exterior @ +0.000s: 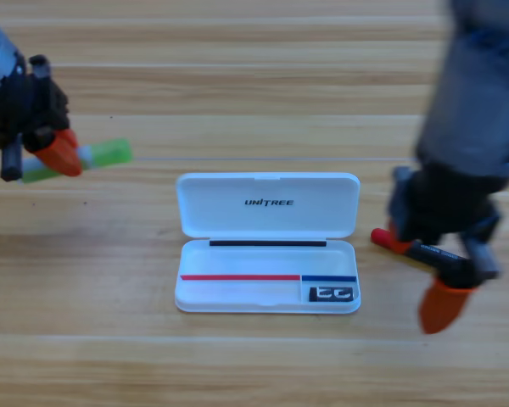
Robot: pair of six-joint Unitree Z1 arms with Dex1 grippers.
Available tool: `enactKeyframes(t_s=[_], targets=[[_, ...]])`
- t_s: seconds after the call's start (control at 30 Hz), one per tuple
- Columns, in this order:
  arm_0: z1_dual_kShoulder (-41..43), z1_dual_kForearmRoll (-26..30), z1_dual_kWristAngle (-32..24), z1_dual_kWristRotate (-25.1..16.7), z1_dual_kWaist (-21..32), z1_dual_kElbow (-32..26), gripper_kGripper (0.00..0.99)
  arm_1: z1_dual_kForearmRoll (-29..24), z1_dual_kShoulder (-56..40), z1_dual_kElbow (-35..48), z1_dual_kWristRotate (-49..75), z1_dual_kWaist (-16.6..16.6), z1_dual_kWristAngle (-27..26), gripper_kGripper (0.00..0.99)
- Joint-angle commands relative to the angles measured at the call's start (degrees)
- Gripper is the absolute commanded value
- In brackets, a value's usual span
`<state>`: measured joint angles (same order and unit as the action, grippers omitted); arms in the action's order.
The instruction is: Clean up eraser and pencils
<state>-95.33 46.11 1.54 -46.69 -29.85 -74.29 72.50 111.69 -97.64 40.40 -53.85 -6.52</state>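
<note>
My left gripper [59, 157] is at the far left, above the table, shut on the light-green pencil [110, 154], which sticks out to the right of it. The marker with a red cap [380, 237] and black printed barrel lies slanted right of the case, its barrel running in under my right gripper [424, 275], which is open above it. The eraser [331, 294], black with a white label, lies in the lower right corner of the open white case [267, 292].
The case's lid [267, 203] lies flat, folded back toward the far side of the wooden table. The right arm's grey body fills the upper right of the picture.
</note>
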Motion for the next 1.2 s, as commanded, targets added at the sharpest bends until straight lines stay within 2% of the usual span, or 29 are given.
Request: enactKeyframes(t_s=[0.03, 0.17, 0.3, 0.47, 0.63, 0.8, 1.07, 1.1, 1.2], targets=[[-0.9, 1.4, -1.5, 0.4, -5.7, -1.5, 0.075, -0.5, -3.9, 6.2, -0.3, 6.5, 3.4, 0.904], [-3.1, 3.4, -1.4, 1.5, -9.5, -4.4, 0.075, -3.1, 2.5, 6.4, -0.2, 10.7, 6.2, 0.902], [-4.6, 4.1, -1.2, 2.9, -13.8, -6.0, 0.075, -8.0, 7.4, 5.8, -0.1, 13.2, 9.1, 0.902], [-8.2, 4.1, -0.3, 3.9, -17.7, -7.4, 0.075, -10.3, 12.3, 3.9, 2.3, 15.7, 9.5, 0.900], [-11.7, 4.0, 0.5, 5.2, -20.3, -9.3, 0.075, -10.7, 15.3, 2.8, 5.0, 16.9, 9.2, 0.891], [-14.9, 3.8, 0.7, 6.5, -22.2, -10.8, 0.078, -11.9, 18.0, 1.4, 6.4, 17.5, 8.5, 0.838], [-19.2, 1.9, 0.7, 7.1, -22.8, -11.4, 0.078, -13.4, 20.9, -0.7, 6.5, 17.5, 7.7, 0.810], [-19.7, 1.3, 0.7, 7.3, -22.8, -11.2, 0.075, -13.4, 21.3, -1.0, 6.5, 17.5, 7.7, 0.790], [-21.6, 0.0, 0.8, 7.8, -22.9, -11.1, 0.078, -13.4, 22.0, -1.3, 6.9, 17.5, 7.2, 0.578]])
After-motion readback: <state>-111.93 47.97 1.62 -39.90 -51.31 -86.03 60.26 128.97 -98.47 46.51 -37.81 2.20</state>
